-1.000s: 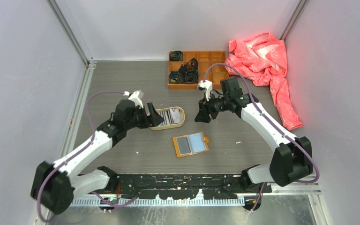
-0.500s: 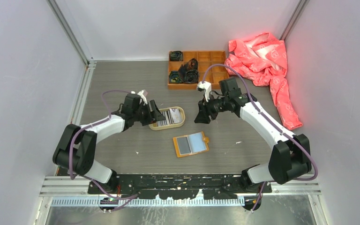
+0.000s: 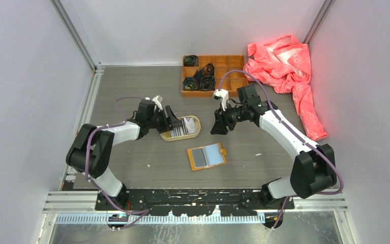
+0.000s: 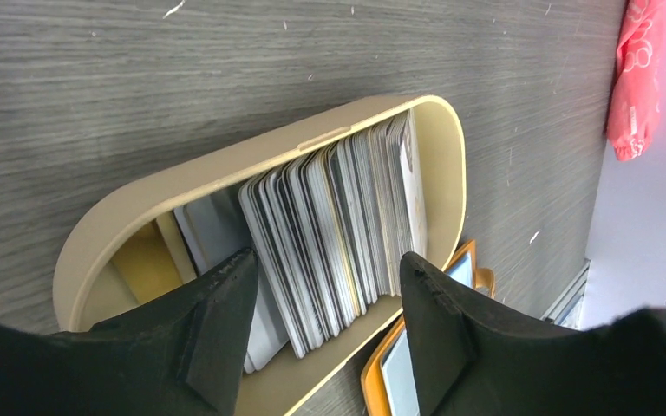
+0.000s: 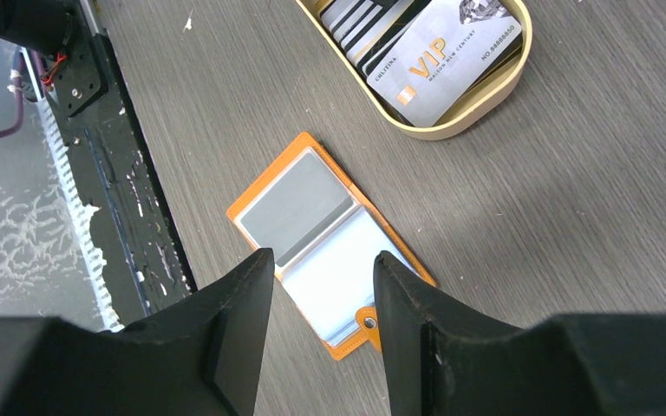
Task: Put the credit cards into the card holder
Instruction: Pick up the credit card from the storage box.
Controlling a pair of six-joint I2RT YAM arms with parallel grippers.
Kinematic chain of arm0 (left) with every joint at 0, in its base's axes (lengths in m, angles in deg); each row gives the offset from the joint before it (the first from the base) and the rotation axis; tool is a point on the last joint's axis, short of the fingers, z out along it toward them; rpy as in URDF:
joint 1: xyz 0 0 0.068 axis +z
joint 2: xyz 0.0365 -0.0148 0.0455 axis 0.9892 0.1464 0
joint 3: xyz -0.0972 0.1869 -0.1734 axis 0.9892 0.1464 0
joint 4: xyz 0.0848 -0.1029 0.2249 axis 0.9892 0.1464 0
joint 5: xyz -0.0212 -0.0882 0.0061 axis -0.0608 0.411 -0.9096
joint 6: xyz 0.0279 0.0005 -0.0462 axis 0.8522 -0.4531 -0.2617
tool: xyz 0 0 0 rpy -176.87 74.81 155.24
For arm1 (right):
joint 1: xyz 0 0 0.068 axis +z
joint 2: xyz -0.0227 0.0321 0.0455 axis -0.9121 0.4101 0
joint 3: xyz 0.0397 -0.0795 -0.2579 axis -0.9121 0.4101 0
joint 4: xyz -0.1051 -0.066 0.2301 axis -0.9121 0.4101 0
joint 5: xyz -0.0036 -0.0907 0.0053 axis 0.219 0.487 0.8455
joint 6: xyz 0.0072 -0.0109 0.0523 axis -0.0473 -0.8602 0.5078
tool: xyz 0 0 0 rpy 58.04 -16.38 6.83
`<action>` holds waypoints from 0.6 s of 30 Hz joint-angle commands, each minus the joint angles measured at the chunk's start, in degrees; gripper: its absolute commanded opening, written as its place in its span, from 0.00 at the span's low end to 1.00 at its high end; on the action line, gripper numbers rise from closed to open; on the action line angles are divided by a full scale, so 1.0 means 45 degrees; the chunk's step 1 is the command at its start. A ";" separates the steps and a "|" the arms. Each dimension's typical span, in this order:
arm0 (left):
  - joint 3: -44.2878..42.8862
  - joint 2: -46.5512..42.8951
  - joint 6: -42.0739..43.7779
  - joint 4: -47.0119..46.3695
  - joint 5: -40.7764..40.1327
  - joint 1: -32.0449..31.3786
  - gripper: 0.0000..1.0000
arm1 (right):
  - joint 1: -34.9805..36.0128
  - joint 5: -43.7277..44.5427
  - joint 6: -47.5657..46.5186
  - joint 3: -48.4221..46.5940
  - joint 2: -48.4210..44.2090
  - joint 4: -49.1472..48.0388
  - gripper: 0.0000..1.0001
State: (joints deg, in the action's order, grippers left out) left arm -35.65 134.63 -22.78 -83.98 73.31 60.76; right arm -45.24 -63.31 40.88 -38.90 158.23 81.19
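L gripper moved into tray astride credit cards, grip unclear; R gripper unclenched, empty.

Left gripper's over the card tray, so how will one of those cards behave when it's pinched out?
Probably stiff and light: the credit cards stand on edge as thin flat sheets. Likely slippery, as their faces look glossy. They sit packed tightly in the tray, so neighbours may drag out too.
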 commanded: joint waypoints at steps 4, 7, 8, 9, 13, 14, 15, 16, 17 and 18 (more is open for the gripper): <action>-0.0150 0.0664 -0.0859 -0.1547 0.0444 0.0114 0.60 | -0.0017 -0.0361 -0.0119 -0.0588 -0.0126 -0.0163 0.51; 0.0114 0.0815 -0.1459 -0.2253 0.0627 0.0115 0.58 | -0.0018 -0.0389 -0.0123 -0.0589 -0.0174 -0.0163 0.51; 0.0227 0.0841 -0.1698 -0.2557 0.0696 0.0105 0.57 | -0.0017 -0.0388 -0.0110 -0.0588 -0.0180 -0.0163 0.51; 0.0346 0.0847 -0.1962 -0.3101 0.0832 0.0113 0.55 | -0.0008 -0.0388 -0.0118 -0.0600 -0.0188 -0.0158 0.51; 0.0748 0.0930 -0.2998 -0.4540 0.1413 0.0114 0.50 | -0.0006 -0.0436 -0.0110 -0.0605 -0.0201 -0.0143 0.51; 0.0755 0.0939 -0.3094 -0.4642 0.1471 0.0115 0.50 | -0.0016 -0.0460 -0.0110 -0.0607 -0.0192 -0.0143 0.51; 0.0756 0.0949 -0.3189 -0.4734 0.1541 0.0110 0.50 | -0.0012 -0.0465 -0.0113 -0.0605 -0.0207 -0.0133 0.51; 0.0756 0.0955 -0.3206 -0.4744 0.1597 0.0109 0.50 | -0.0019 -0.0466 -0.0108 -0.0607 -0.0219 -0.0142 0.51; 0.0747 0.0973 -0.3230 -0.4746 0.1665 0.0119 0.51 | -0.0008 -0.0466 -0.0118 -0.0607 -0.0220 -0.0128 0.51; 0.0738 0.1020 -0.3235 -0.4736 0.1695 0.0115 0.52 | -0.0021 -0.0466 -0.0116 -0.0612 -0.0220 -0.0124 0.51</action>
State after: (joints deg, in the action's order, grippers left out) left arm -32.15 138.98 -34.80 -98.58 77.33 61.31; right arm -45.24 -63.79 40.84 -38.90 158.23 81.25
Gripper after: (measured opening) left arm 0.508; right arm 0.514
